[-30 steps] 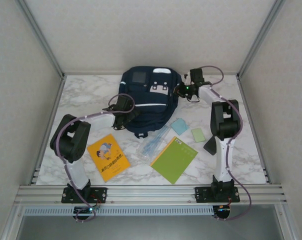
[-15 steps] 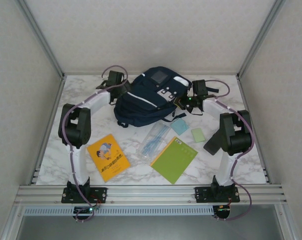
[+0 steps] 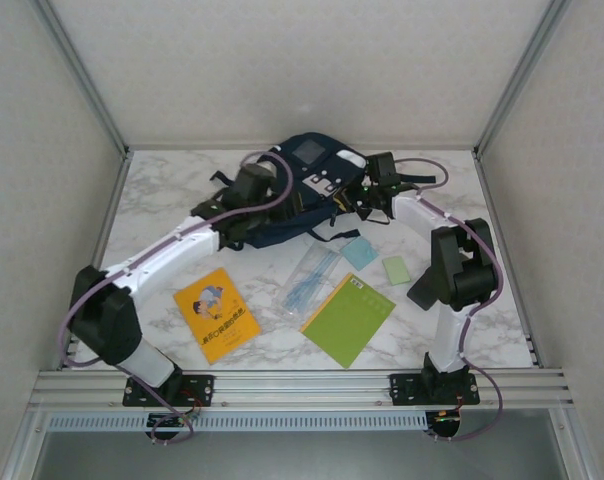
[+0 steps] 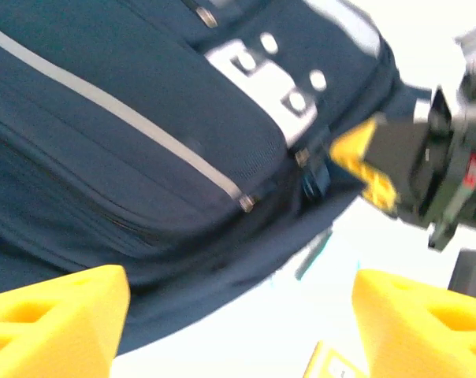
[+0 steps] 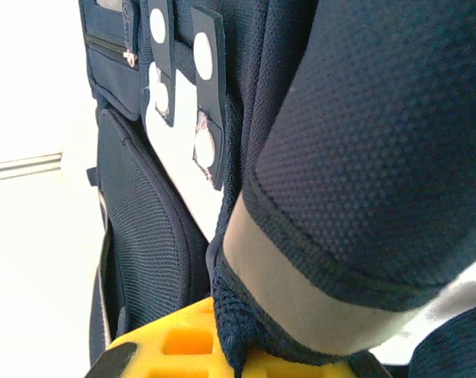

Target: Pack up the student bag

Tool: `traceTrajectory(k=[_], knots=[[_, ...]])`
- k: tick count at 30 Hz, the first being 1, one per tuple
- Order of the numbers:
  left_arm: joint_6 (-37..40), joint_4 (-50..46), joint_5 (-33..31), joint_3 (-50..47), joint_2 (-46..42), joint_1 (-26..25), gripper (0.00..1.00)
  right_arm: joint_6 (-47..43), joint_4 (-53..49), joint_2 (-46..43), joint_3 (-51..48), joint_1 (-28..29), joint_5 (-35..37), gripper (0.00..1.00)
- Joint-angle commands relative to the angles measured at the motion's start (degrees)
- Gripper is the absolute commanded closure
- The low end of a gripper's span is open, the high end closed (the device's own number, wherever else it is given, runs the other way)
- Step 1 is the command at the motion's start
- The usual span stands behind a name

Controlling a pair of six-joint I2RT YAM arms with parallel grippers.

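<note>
- The bag (image 3: 307, 185) lies at the far middle of the table (image 3: 162, 190), tipped over, with its white tabs (image 4: 258, 67) facing up.
- The right gripper (image 3: 370, 192) is pressed together on a fold of fabric at the bag's right edge. The right wrist view shows navy mesh bunched over a yellow finger (image 5: 183, 342).
- The left gripper (image 4: 239, 311) hovers at the bag's left flank, jaws spread, with nothing between them.
- Risk: the right pinch holds soft fabric only. A hard pull could let the fold slide out, and the bag would flop flat.
- Risk: the two grippers are near each other across the bag. A left reach toward the zip pull (image 4: 244, 203) could knock the right fingers and loosen that pinch.
- Risk: the zips look shut in the left wrist view, so I judge there is no mouth to pack through yet. If the left jaws catch cloth instead of the small pull, the bag will drag, not open.
- Risk: a strap (image 3: 330, 233) trails toward the pouch (image 3: 310, 278) and the blue pad (image 3: 359, 251). Dragging the bag nearer could sweep them, or push the green pad (image 3: 396, 269) aside.
- Risk: the yellow book (image 3: 215, 313) and green notebook (image 3: 348, 318) lie flat, well apart from the bag, and are not yet packed. Thin and flat on the table, they will likely slide under a finger rather than lift.
</note>
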Motion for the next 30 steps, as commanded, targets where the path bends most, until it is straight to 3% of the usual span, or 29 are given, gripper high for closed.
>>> traceTrajectory(k=[1, 5, 9, 16, 21, 23, 30], knots=[[-0.32, 4.31, 1.31, -0.31, 5.89, -4.63, 0.34, 3.64, 2.41, 0.27, 4.01, 1.59, -3.04, 1.00], [1.38, 8.06, -0.72, 4.97, 14.32, -8.60, 0.41, 3.72, 0.42, 0.01, 4.98, 1.92, -3.31, 1.00], [1.59, 7.31, -1.89, 11.50, 21.85, -9.31, 0.44, 4.70, 0.68, 0.00, 4.70, 1.88, -3.73, 1.00], [5.66, 6.84, -15.51, 18.70, 30.45, -9.29, 0.41, 7.72, 4.38, -0.91, 1.87, 1.95, -5.01, 1.00], [8.53, 7.05, -24.34, 22.72, 34.29, -8.84, 0.50, 8.13, 5.12, -1.83, 0.64, 1.96, -5.57, 1.00], [8.94, 6.86, -25.18, 23.44, 34.66, -8.47, 0.52, 7.91, 5.10, -2.17, 0.31, 1.98, -5.62, 1.00], [9.44, 3.73, -19.88, 24.02, 32.68, -8.17, 0.94, 3.75, 2.17, -0.87, 1.90, 1.24, -2.35, 1.00]])
